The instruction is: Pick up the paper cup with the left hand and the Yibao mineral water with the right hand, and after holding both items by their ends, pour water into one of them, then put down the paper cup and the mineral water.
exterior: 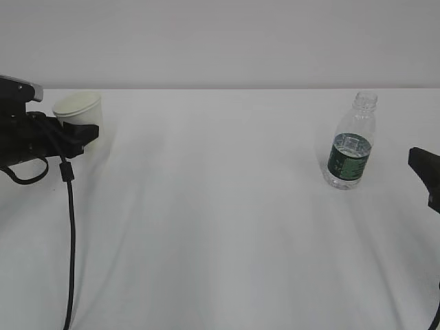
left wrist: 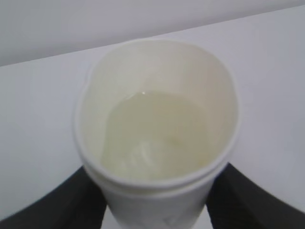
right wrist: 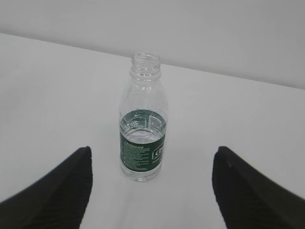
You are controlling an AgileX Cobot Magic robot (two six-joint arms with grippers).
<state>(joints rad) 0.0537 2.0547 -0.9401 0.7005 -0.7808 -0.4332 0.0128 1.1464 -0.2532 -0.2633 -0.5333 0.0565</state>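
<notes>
While held, paper cup (left wrist: 157, 138) contains water, uncapped bottle (right wrist: 142, 119) partly filled

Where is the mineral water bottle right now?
The mineral water bottle stands upright on the right side of the white table in the exterior view, apart from the open right tool, far from the paper cup.

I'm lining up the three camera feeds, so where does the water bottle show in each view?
Exterior view: the water bottle stands upright at right of centre on the white table, apart from the right claw at the edge.
Left wrist view: not in it; the paper cup fills it.
Right wrist view: centre, upright, beyond the open claw's fingers.
Shared landmark: the line where the table meets the grey wall.
</notes>
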